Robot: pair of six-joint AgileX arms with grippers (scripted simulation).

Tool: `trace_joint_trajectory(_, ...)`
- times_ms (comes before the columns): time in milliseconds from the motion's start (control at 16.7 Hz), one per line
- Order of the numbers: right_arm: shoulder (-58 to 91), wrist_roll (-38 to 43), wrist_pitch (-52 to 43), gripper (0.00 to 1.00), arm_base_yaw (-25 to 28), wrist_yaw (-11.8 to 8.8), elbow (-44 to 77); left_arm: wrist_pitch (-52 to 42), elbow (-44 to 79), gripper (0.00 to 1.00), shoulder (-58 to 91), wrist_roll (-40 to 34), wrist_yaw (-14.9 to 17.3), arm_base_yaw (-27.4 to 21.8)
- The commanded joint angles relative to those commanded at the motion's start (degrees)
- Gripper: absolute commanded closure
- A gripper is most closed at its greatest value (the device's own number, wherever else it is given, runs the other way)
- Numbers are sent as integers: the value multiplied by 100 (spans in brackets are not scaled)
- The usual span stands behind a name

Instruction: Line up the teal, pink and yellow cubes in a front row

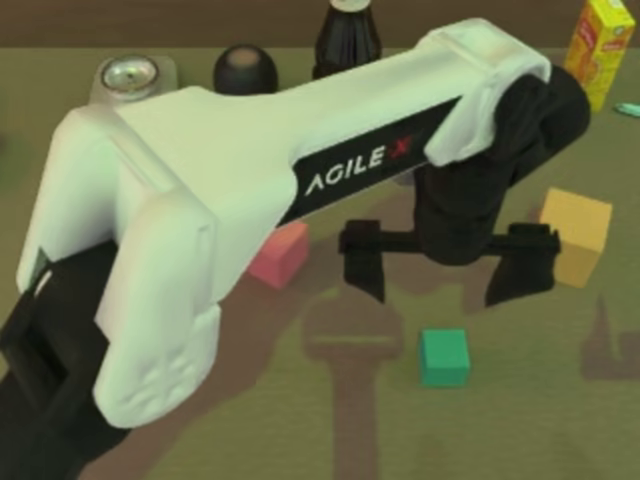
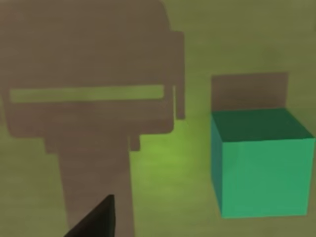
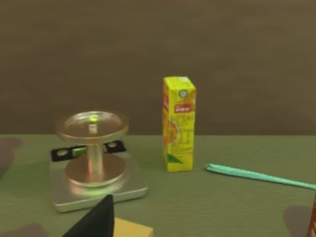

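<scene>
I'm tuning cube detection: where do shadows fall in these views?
Top view: a dark shadow lies on the table beside the teal cube. Left wrist view: that shadow covers the left part of the view, and the teal cube casts its own behind it.

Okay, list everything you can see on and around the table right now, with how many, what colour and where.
teal cube: one, teal-green, front centre-right of the table, free.
pink cube: one, salmon pink, centre-left, partly hidden by the left arm.
yellow cube: one, mustard yellow, right side.
juice carton: one, yellow printed, upright at the back right.
scales: two, silver metal with round pans, one back left, one back right beside the carton.
black round object: one, back, beside the left scale.
dark bottle: one, back centre.
teal strip: one, lying flat beside the carton.
left pincer: one, black, open, above the table between the teal and yellow cubes, holding nothing.
right pincer: one black fingertip seen in the right wrist view only.
</scene>
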Motion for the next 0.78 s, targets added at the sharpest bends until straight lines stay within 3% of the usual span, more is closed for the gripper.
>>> trace_joint_trajectory(780,0,0,0,0,0,0,0,210,-559,0,-193,4942,141,2100)
